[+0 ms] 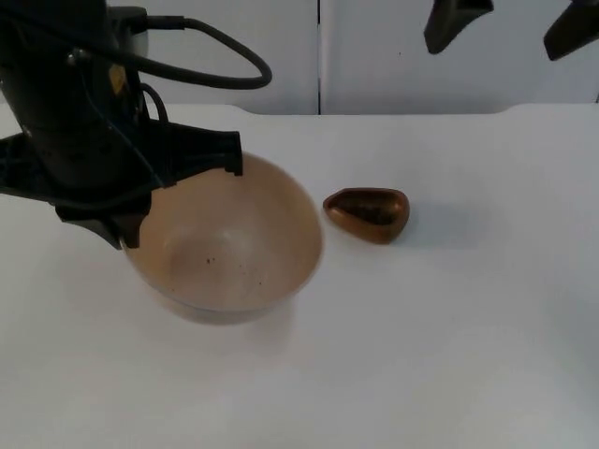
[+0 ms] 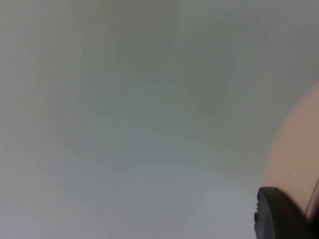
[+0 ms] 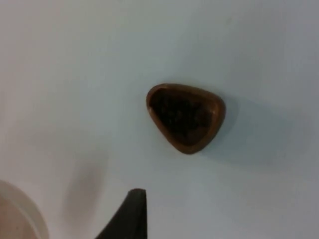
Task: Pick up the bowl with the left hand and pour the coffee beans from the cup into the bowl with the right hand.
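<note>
1. We see the left gripper point(image 1: 131, 201) at the near-left rim of the bowl point(image 1: 234, 245), clenched on that rim; in the left wrist view one black fingertip point(image 2: 279, 214) lies against the bowl's pale side point(image 2: 296, 159).
2. The bowl is beige and wide, and it looks lifted off the white worktop point(image 1: 449, 355), with a soft shadow beneath it. It holds only a few dark specks inside.
3. The cup point(image 1: 368, 213) is small, brown and roughly triangular, and stands on the worktop just beside the bowl, on the side away from the left gripper and apart from the bowl's rim.
4. In the right wrist view we look down into the cup point(image 3: 186, 116) and see dark coffee beans point(image 3: 182, 115) filling its inside.
5. The right gripper point(image 1: 510, 23) hangs high above the worktop, beyond the cup towards the grey partition wall point(image 1: 393, 56) and well apart from the cup. Its two fingers stand wide apart, released and holding nothing.
6. One black fingertip of the right gripper point(image 3: 130, 214) shows in its wrist view near the cup, without touching it, and an edge of the bowl point(image 3: 20, 214) shows there too.
</note>
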Motion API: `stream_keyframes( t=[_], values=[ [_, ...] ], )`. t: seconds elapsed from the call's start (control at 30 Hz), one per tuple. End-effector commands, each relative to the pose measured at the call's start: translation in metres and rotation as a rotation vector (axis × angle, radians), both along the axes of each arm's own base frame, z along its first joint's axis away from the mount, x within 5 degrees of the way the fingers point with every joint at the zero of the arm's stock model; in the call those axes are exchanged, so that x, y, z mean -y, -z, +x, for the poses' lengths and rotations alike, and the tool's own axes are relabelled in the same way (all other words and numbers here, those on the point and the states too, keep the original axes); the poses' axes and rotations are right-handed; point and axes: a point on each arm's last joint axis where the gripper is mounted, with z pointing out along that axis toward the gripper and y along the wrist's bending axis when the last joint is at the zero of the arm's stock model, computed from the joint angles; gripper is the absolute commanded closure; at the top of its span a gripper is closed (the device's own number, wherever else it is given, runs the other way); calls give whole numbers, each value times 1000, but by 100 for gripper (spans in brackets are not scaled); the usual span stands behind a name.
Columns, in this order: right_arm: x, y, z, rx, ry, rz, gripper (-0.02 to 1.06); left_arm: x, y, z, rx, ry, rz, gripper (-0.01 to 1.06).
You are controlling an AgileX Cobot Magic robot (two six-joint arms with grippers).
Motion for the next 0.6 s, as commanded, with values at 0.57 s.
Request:
stream_keyframes(
  t=[0.57],
  values=[
    [-50,82,67,-222,221,-72,0,1,-1,0,7,-20,-27,105]
  ],
)
